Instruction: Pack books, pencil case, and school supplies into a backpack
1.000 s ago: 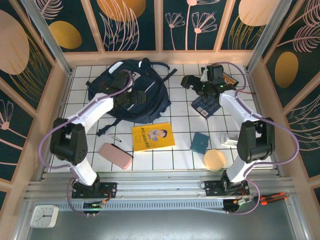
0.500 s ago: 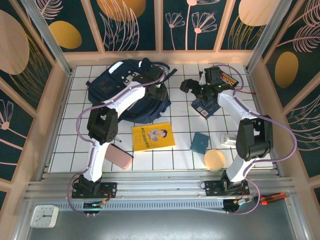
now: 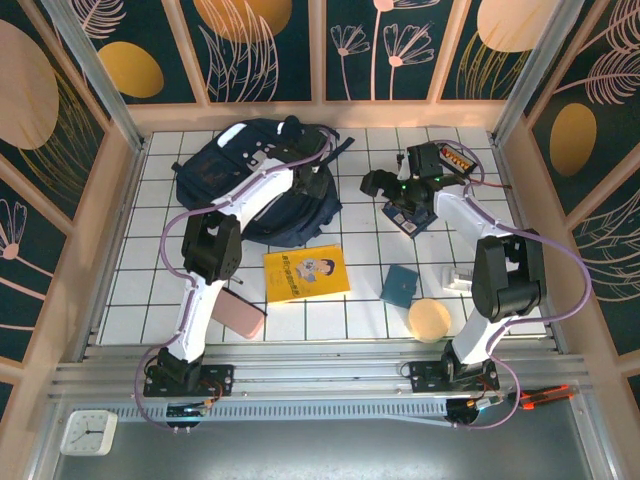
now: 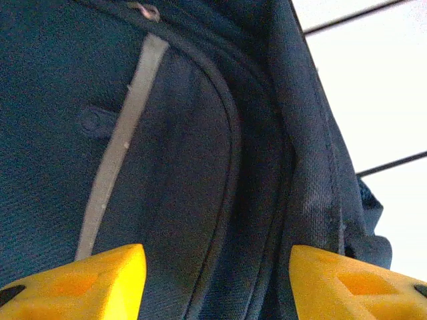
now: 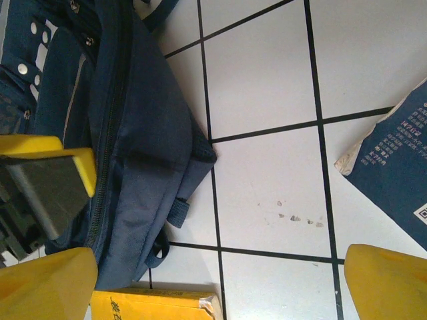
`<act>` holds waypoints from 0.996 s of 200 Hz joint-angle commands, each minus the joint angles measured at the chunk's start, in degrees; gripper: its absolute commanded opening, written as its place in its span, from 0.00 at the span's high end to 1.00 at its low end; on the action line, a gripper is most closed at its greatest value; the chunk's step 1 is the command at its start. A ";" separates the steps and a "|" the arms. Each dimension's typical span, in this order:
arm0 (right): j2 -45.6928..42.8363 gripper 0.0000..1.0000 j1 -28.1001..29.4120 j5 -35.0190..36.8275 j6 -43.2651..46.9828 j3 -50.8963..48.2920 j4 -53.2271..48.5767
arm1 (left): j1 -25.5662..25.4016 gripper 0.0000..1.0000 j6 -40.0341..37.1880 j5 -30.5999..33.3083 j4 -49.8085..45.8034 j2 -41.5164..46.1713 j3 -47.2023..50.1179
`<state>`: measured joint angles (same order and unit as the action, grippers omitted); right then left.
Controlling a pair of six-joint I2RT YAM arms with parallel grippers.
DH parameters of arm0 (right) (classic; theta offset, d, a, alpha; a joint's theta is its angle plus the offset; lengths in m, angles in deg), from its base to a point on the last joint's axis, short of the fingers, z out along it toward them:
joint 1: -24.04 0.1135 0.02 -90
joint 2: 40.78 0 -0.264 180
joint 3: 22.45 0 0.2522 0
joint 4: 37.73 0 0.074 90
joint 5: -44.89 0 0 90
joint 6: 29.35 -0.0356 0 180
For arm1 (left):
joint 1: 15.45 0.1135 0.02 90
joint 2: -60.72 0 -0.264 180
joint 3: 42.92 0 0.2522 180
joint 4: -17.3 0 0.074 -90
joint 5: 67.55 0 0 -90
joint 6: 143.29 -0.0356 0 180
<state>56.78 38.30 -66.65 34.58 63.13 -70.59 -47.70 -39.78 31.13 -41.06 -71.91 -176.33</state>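
From above: a large navy-blue fabric backpack (image 3: 215,175) lies at the far left of the white, black-gridded tile tabletop (image 3: 350,315), with no opening visible. The left gripper (image 3: 314,183) rests on the backpack's right edge, and the right gripper (image 3: 373,183) hovers just beside it over bare tile. Nothing appears packed yet. A thin bright-yellow book (image 3: 306,272), a dark navy book (image 3: 410,214), a pale pink oblong pencil case (image 3: 232,312) and a small teal square pad (image 3: 400,286) lie loose, as do a round tan disc (image 3: 430,320) and a black device with orange buttons (image 3: 457,157). Opening the bag seems to be the step in hand. Timber-framed panels (image 3: 270,50) painted with leaves enclose the table.

Left wrist: the yellow fingertips (image 4: 100,280) stand partway apart astride the backpack's piped seam. Whether they pinch it cannot be told.

Right wrist: the jaws are wide and empty, above tile between the backpack's corner and the navy book.
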 commanded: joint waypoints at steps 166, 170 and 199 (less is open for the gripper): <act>-3.44 0.04 0.18 -0.44 -1.09 -3.79 1.67 | -1.32 0.34 2.93 -11.23 0.91 -0.54 -1.44; -3.35 0.04 0.16 -0.43 -1.02 -3.74 1.69 | -1.31 0.34 2.99 -11.21 0.98 -0.51 -1.60; -2.95 0.04 0.11 -0.52 -0.91 -3.44 1.53 | -1.32 0.35 3.44 -10.60 1.09 -0.43 -3.92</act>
<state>54.51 38.30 -66.87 34.14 59.78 -69.71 -48.16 -37.79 22.17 -40.14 -72.07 -176.88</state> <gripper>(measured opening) 0.959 0.654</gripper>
